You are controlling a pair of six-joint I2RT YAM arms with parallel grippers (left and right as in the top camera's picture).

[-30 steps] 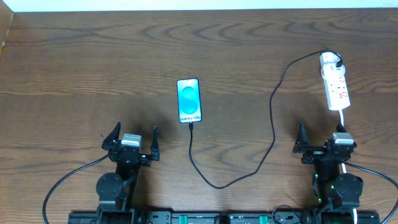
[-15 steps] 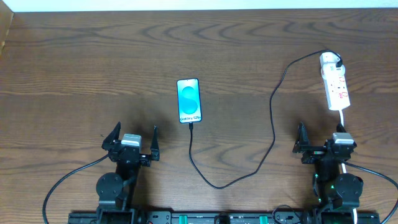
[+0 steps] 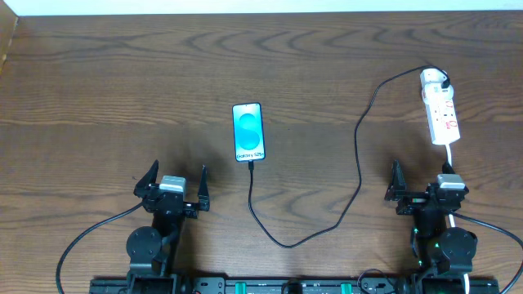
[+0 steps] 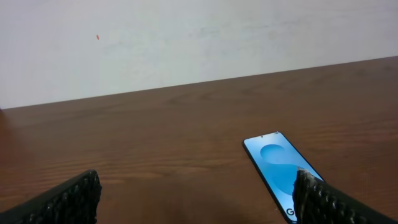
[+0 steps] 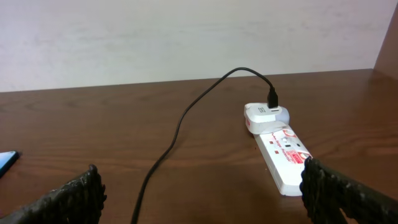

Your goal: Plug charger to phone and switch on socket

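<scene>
The wooden table (image 3: 98,82) carries only the task kit. Both arms sit at the near edge, likely a rest pose. The left gripper (image 3: 175,181) and right gripper (image 5: 202,186) are each spread fully wide, holding nothing. The charger (image 3: 358,163) runs in a slack loop from the adapter (image 3: 431,78) on the socket (image 3: 441,114), far right, straight ahead of the right gripper and apart from it. The phone (image 3: 248,131) lies flat mid-table, screen up, ahead and right of the left gripper. The plug tip (image 3: 252,164) meets the phone's near edge, seemingly seated. The switch state is unreadable.
</scene>
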